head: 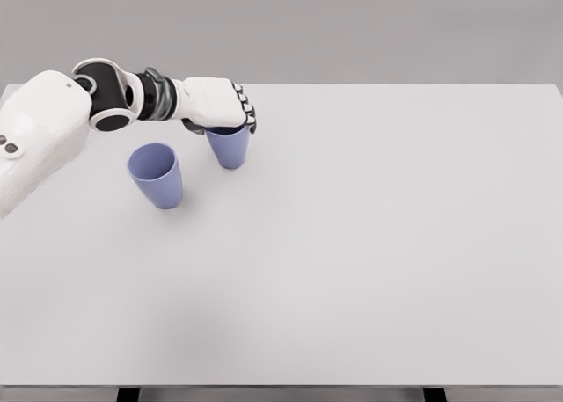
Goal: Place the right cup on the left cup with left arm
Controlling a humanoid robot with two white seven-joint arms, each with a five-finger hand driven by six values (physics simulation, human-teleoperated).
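You have the white table filling the view, with the left arm reaching in across its far left corner. Your left hand sits over the right cup, fingers curled down on its rim (the cup looks gripped from above). The left cup stands free just beside it, nearer the left edge.

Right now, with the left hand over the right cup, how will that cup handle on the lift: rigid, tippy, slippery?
The right cup looks like a rigid, thin-walled tumbler, so probably stiff and light. Its base is narrower than its rim, so a sideways nudge could tip it. The smooth tapered wall may slip downward, since the left hand covers only the rim. The left cup stands upright.
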